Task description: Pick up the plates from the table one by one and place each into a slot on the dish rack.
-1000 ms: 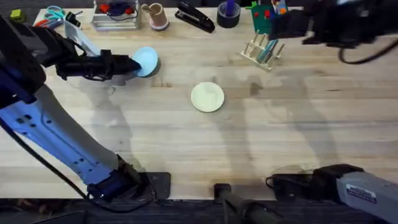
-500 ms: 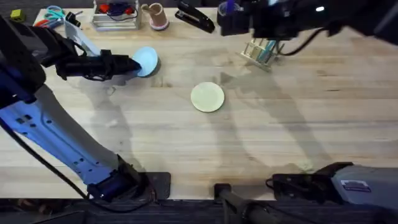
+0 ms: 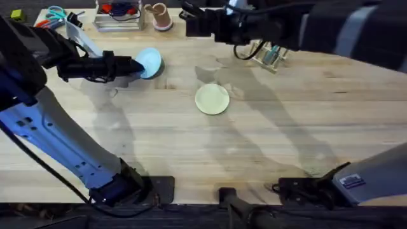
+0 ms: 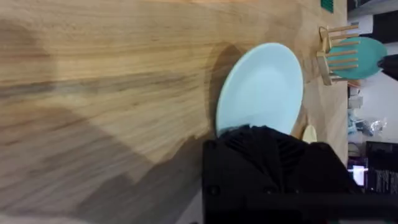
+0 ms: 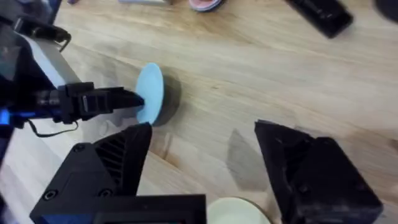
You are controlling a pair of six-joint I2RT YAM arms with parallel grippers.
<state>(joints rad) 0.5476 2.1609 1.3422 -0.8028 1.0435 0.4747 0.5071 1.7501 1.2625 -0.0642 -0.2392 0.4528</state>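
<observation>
Overhead looks down on the whole bench (image 3: 191, 146). Left wrist sits close on the blue plate (image 4: 261, 87); right wrist, higher, shares it toward ten o'clock (image 5: 150, 93).

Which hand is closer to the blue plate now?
Left. The left hand grips the blue plate at its edge; the right hand is open, apart from it, further back over the table.

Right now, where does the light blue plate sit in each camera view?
Overhead: light blue plate, upper left, at the left gripper.
Left wrist: centre right, just beyond the fingers.
Right wrist: left of centre, tilted on edge.
Shared landmark: the cream plate.
</observation>
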